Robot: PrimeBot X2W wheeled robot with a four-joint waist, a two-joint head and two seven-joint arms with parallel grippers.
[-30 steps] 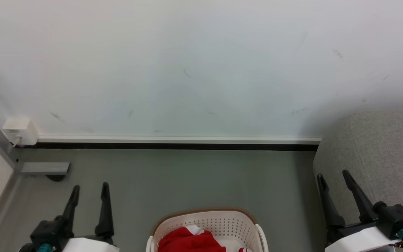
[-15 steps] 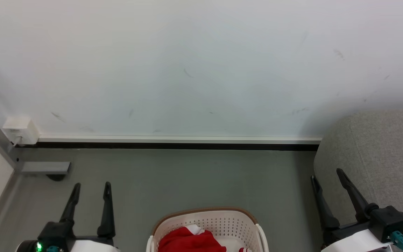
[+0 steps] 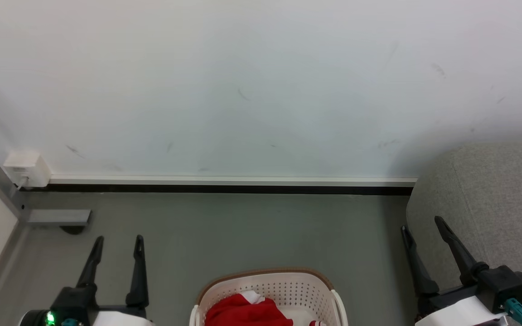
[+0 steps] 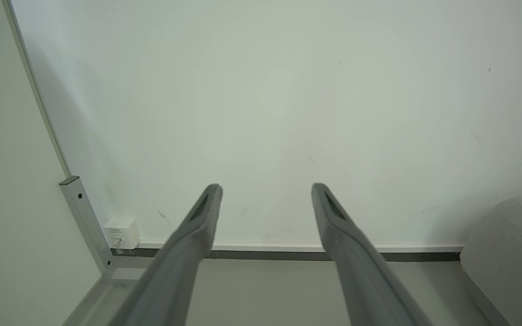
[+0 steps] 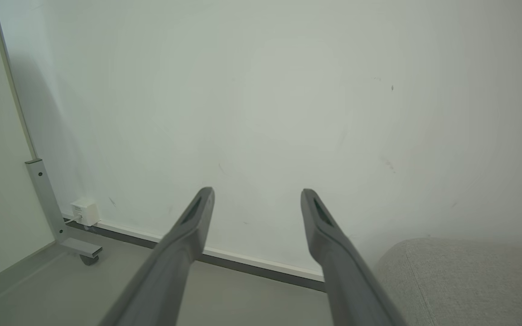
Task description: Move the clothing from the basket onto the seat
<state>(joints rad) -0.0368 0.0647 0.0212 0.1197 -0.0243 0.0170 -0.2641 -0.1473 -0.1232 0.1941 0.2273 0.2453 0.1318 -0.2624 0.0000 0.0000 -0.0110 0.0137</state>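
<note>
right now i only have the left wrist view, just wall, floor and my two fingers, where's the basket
observer: The basket stands on the floor at the bottom middle of the head view, between the left gripper and the right gripper.
operator: ok anything in it
observer: Yes, the red clothing lies inside it, bunched toward its left side; the picture's bottom edge cuts the rest off.
operator: and what's the right gripper doing
observer: It is open and holds nothing, its fingers pointing up in front of the near left edge of the grey seat.
</note>
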